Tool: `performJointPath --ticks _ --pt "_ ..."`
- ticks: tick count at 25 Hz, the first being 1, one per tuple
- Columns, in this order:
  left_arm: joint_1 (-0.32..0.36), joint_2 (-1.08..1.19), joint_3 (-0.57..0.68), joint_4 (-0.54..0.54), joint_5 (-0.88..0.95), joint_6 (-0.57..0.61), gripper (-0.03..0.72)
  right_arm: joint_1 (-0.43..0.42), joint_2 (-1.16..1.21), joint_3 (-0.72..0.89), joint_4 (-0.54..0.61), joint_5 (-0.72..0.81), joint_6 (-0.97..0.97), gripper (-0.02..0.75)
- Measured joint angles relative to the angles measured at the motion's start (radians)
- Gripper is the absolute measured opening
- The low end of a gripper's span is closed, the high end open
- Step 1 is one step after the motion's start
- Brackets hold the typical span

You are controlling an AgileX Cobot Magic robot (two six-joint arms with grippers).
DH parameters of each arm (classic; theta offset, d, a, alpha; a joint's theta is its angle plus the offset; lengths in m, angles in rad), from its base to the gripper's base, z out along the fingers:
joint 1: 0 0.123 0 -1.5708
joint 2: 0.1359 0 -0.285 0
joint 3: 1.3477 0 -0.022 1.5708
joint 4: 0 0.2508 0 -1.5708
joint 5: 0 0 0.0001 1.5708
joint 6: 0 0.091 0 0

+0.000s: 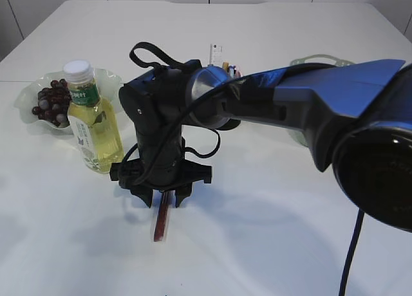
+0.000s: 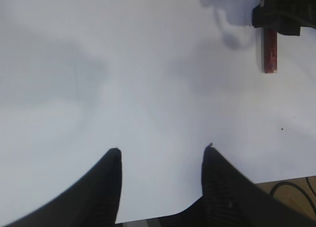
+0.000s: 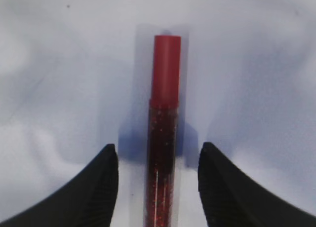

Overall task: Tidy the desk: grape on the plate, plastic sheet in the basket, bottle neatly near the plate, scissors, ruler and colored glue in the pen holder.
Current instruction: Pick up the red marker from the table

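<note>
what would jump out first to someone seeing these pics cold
The big black-and-blue right arm fills the exterior view. Its gripper hangs open over a red glitter glue tube lying on the white table, between the fingers. Behind stand a yellow drink bottle and the grapes on a plate.

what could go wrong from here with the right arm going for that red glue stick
1. The right pincer straddles the glue stick with both jaws open and apart from it. The tube is slim and round, so it may roll or squirt out as they close.
2. The bottle stands just beside the arm, so a careless lift could tip it.
3. The pen holder sits behind the arm, already holding items, so insertion may snag.
</note>
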Motion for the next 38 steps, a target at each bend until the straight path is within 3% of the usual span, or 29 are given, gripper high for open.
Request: performJointPath --ticks 4,10,13,21,28,38 --pt "0.000 0.000 0.000 0.000 0.000 0.000 0.384 -0.001 0.004 0.000 0.006 0.000 -0.001 0.407" --pt "0.000 0.000 0.000 0.000 0.000 0.000 0.384 -0.002 0.004 0.000 0.008 0.000 -0.005 0.230" --pt "0.000 0.000 0.000 0.000 0.000 0.000 0.383 -0.002 0.004 0.000 0.008 0.004 -0.013 0.176" --pt "0.000 0.000 0.000 0.000 0.000 0.000 0.378 -0.003 0.004 -0.001 0.014 0.010 -0.094 0.164" --pt "0.000 0.000 0.000 0.000 0.000 0.000 0.373 -0.032 0.002 -0.001 0.135 0.017 -0.165 0.164" --pt "0.000 0.000 0.000 0.000 0.000 0.000 0.373 -0.155 -0.106 -0.001 0.182 0.025 -0.291 0.162"
